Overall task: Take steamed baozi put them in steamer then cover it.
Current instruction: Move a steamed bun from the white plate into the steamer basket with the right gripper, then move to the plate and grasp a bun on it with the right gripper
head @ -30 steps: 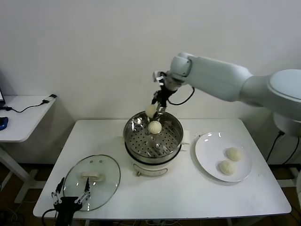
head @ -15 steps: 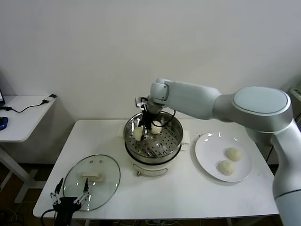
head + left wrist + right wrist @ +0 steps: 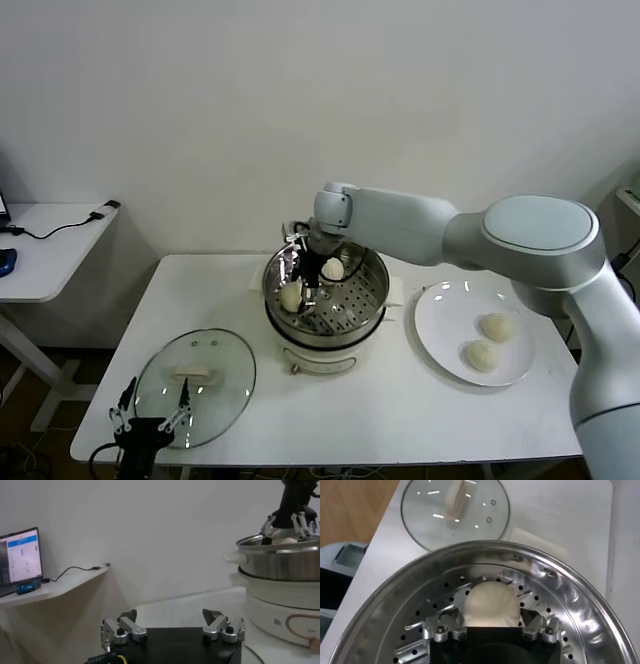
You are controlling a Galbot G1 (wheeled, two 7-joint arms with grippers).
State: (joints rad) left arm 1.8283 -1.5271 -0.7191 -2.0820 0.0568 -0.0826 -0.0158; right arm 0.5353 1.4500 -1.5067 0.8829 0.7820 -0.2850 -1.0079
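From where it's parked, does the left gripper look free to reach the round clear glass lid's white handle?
Probably yes: the left gripper hangs open at the table's front edge, right beside the glass lid, and nothing lies over its white handle.

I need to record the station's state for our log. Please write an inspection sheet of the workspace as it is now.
Surface: white table, bare around the items.
Job's things: steamer at the middle, uncovered, with two buns inside. Two more buns lie on a plate to its right. The lid lies flat at front left.
Clutter: nothing seen.
Grippers: right tool down inside the steamer at one bun. Left tool open, idle at the table's front edge by the lid.
Cables: black cable on the side desk.
Surroundings: plain wall, laptop on the side desk.
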